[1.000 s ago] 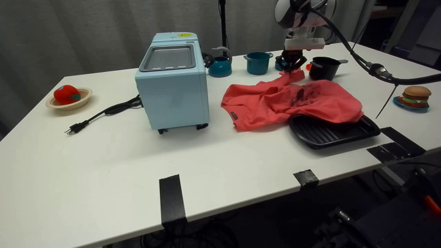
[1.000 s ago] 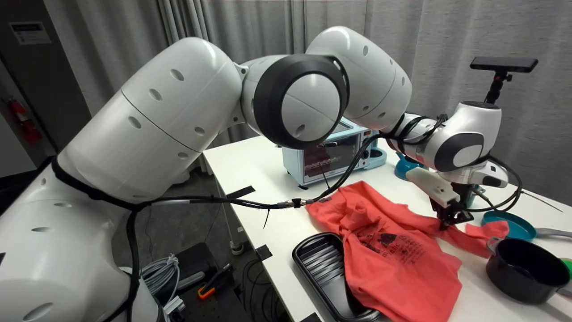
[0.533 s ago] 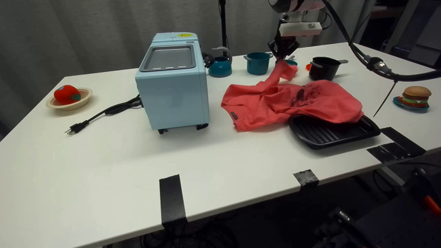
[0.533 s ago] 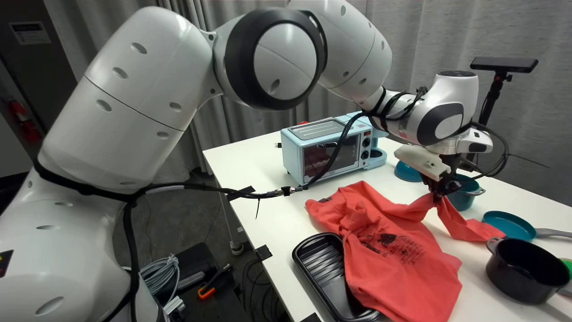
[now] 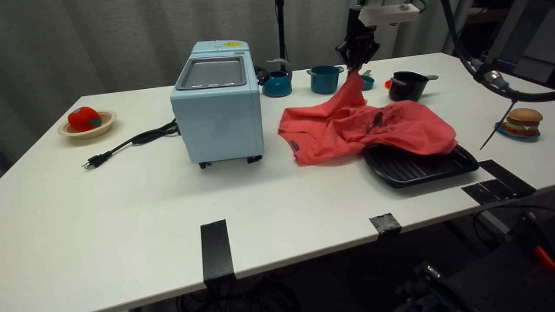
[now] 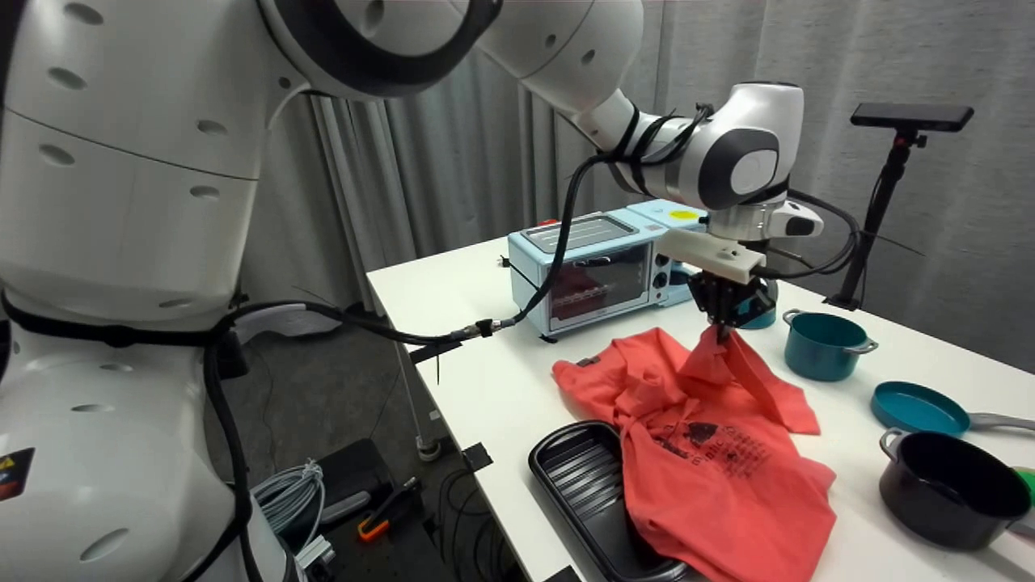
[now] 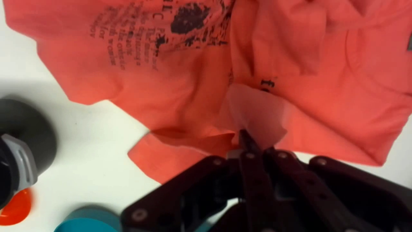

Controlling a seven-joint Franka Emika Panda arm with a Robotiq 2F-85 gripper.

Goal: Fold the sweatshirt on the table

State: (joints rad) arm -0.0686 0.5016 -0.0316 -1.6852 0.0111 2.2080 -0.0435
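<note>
Coral-red sweatshirt (image 6: 728, 509), rumpled, spread on the white surface (image 5: 143, 234), partly over a black ridged pan (image 5: 403, 169). Dark print faces up; small dark label (image 6: 588, 361) near the neckline, at the end toward the light-blue toaster oven (image 5: 221, 125), which stands near but apart.

Pincer (image 6: 722, 330) clenched on cloth of the sweatshirt — the gripped part stands raised in a peak above the surface, a loose end hanging on the side toward the teal skillet (image 6: 918, 408). In the wrist view the fingers (image 7: 257, 183) sit close together with red fabric at their tips; that spot is pale and blurred. The rest of the sweatshirt lies below, folds bunched near its middle.

Beyond it, in an exterior view: teal kettle (image 5: 277, 85) beside the toaster oven, then teal pot (image 5: 324, 82), the skillet, and a black pot (image 5: 405, 90). Burger (image 5: 523, 118) on a small teal plate (image 5: 516, 133), well apart from the pan. At the opposite end, a round red item (image 5: 84, 119) in a pale bowl (image 5: 82, 135) — black cord (image 5: 145, 138) loose between bowl and toaster oven. Black tape strips (image 5: 217, 251) along the edge.
</note>
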